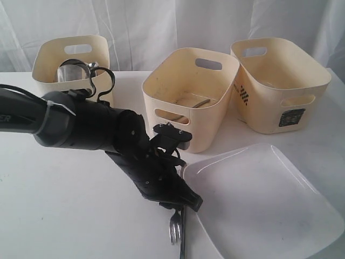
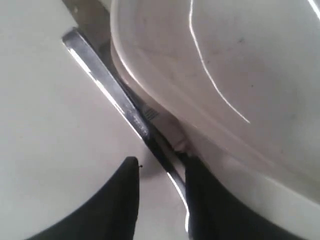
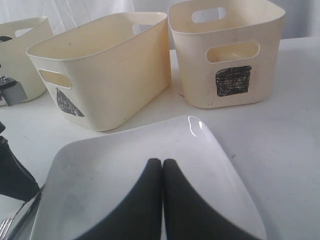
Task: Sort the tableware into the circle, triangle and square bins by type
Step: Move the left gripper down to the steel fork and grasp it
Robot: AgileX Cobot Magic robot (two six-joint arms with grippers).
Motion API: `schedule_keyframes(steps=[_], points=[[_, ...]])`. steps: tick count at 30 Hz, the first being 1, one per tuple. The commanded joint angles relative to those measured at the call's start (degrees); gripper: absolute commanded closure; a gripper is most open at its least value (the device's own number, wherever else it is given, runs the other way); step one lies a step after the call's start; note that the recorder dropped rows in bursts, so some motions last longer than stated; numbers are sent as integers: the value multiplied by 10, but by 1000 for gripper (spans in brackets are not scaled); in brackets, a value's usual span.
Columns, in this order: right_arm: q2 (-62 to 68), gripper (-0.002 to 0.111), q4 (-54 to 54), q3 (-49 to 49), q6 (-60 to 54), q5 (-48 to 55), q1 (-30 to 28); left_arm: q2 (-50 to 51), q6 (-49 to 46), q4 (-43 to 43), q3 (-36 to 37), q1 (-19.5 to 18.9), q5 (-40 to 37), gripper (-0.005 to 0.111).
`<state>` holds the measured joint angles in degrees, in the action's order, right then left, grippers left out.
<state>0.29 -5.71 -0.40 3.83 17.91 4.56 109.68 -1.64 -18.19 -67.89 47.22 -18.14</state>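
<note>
The circle bin (image 1: 70, 60) stands farthest left at the back of the white surface (image 1: 64, 205), with a steel handled cup (image 1: 73, 73) inside it. The left arm (image 1: 64, 124) reaches from there across the middle, and its left fingers (image 1: 186, 198) point down at the surface just beside the left edge of the large white square plate (image 1: 269, 205). In the left wrist view these 2 fingers (image 2: 125, 200) are spread apart, straddling a flat steel strip (image 2: 107, 85) that lies along the plate (image 2: 225, 60); the strip sits close against one finger, and a gap shows on its other side. Whether it is the knife or a handle, I cannot tell. Fork (image 1: 173, 231) tines show on the surface just below the fingers.

Behind the plate stands the triangle bin (image 1: 188, 97), with thin pieces lying on its floor. The square bin (image 1: 277, 81) stands just beside it, farthest right.

In the right wrist view the right fingers (image 3: 175, 205) are pressed together with nothing between them, hanging over the plate (image 3: 100, 175), facing the triangle bin (image 3: 100, 70) and the square bin (image 3: 225, 55).
</note>
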Motion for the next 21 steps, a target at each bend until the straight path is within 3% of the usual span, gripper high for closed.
schedule_keyframes(steps=[1, 14, 21], points=[[-3, 108, -1, 4, -2, -8, 1, 2, 0, -6, 5, 3, 4, 69], [-3, 108, -1, 4, -2, -8, 1, 13, 0, -5, 5, 3, -18, 69], [-3, 108, -1, 4, -2, -8, 1, 13, 9, 37, 5, 3, -59, 69]])
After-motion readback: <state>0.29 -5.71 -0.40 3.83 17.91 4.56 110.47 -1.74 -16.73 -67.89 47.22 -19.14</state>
